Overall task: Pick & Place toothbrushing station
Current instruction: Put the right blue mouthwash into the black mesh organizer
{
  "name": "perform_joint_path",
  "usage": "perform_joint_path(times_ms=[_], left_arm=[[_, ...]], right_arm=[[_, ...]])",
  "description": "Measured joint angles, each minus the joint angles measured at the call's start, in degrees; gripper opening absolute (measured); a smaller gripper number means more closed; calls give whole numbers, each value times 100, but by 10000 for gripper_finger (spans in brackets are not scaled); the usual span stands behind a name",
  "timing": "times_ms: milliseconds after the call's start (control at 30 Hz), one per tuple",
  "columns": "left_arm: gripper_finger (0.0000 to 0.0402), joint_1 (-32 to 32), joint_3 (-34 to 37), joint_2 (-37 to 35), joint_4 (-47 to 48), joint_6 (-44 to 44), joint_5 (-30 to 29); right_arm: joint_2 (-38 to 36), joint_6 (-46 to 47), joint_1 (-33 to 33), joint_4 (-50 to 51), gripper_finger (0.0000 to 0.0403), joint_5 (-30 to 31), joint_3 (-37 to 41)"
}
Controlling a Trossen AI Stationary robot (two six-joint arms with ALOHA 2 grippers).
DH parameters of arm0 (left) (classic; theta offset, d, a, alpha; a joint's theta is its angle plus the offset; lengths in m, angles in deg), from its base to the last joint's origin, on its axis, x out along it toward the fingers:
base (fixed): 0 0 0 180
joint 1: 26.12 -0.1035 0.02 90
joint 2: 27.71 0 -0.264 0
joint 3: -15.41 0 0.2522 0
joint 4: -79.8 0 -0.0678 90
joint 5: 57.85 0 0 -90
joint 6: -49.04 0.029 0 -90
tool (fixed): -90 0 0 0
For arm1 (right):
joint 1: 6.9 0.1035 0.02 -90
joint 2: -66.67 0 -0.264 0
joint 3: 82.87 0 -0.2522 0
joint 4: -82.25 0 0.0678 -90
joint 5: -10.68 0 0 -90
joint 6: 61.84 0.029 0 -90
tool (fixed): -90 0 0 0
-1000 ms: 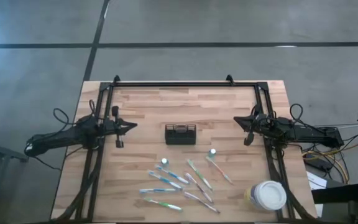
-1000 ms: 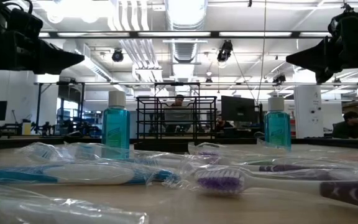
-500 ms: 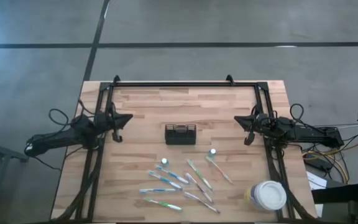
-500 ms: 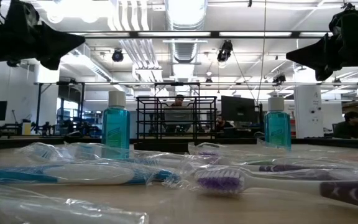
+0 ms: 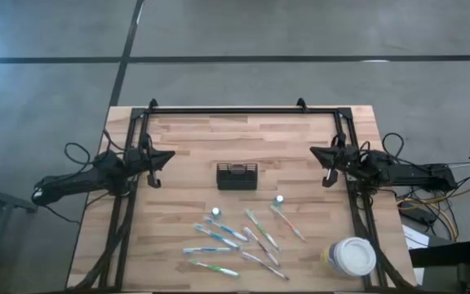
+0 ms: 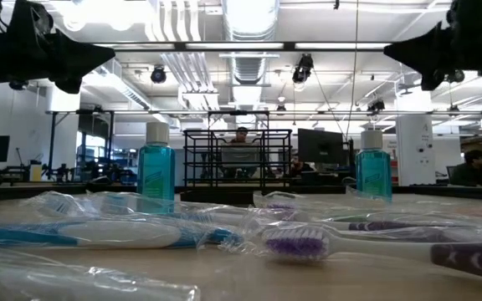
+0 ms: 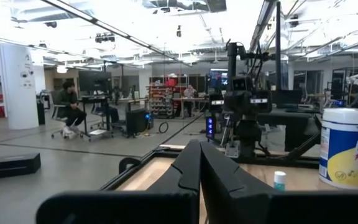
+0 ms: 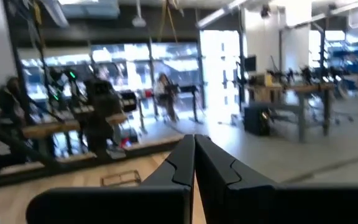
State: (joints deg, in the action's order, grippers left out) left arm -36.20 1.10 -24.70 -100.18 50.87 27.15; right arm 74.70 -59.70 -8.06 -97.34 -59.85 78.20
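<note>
The black wire-mesh caddy [image 5: 237,175] stands on its base at the table's middle, and shows small in the right wrist view [image 8: 120,179]. Several wrapped toothbrushes [image 5: 239,237] lie flat near the front edge [image 6: 141,232]. Two small blue tubes with white caps [image 5: 216,212] [image 5: 279,199] stand upright among them [image 6: 156,171] [image 6: 373,167]. My left gripper [image 5: 170,154] hangs shut over the table's left edge [image 7: 199,158]. At the right edge, my right gripper [image 5: 313,152] is also shut [image 8: 194,152]. Both point level toward the middle and hold nothing.
A large cup with a white lid [image 5: 352,256] stands at the front right corner [image 7: 347,146]. A black frame [image 5: 235,109] runs along the table's far and side edges. Bare wood lies between the caddy and both grippers. People sit in the room beyond.
My left gripper has drawn back a little toward the table's left edge, rolled about its own line and tipped its fingers up. My right gripper has risen and tipped up slightly in the last half second. The caddy, toothbrushes and tubes have not moved.
</note>
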Motion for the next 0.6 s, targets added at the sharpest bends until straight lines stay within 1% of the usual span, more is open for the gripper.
perform_joint_path(times_ms=[100, 167, 233, 433, 500, 600], left_arm=[[7, 0, 0, 34, 73, 2, 16], [11, 0, 0, 62, 159, 1, 17], [12, 0, 0, 89, 252, -2, 19], [7, 0, -2, 154, 503, 4, 25], [7, 0, -2, 165, 528, 4, 32], [8, 0, -2, 165, 523, -5, 33]], right_arm=[[802, 247, 0, 675, 19, 5, -770], [1434, 547, 4, 1456, 35, 4, -1465], [2094, 1015, 4, 2569, 55, 3, -2301], [4449, 2711, 6, 6628, 124, -43, -4886], [5235, 3075, 16, 7680, 142, -195, -5620], [6285, 3223, 51, 8664, 164, -541, -6512]])
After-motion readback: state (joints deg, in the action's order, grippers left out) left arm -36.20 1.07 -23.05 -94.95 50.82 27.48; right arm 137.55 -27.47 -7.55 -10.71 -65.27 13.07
